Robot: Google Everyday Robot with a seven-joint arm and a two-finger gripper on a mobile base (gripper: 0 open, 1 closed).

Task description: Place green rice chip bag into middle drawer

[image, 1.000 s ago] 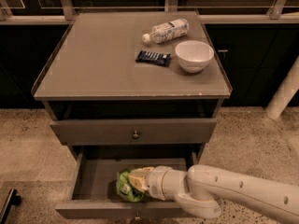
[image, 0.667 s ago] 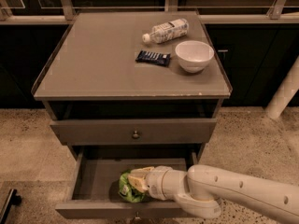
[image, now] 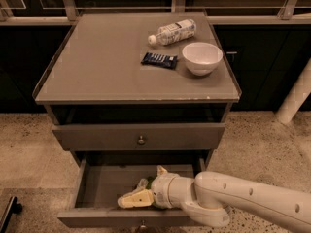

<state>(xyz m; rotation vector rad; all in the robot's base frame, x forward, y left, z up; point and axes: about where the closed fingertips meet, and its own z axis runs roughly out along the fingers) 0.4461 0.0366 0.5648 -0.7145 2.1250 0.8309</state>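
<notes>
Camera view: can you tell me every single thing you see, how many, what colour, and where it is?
cabinet: one, grey, middle of the view.
floor: one, speckled beige, under the cabinet.
water bottle: one, clear with a white label, lying at the back of the cabinet top.
snack bar: one, dark blue, on top, left of the bowl.
bowl: one, white, on top near the right edge.
upper drawer: one, grey, shut.
middle drawer: one, grey, pulled open.
green rice chip bag: one, light green, in the middle drawer, mostly hidden.
arm: one, white, reaching from the right.
gripper: one, pale yellow, inside the middle drawer.
</notes>
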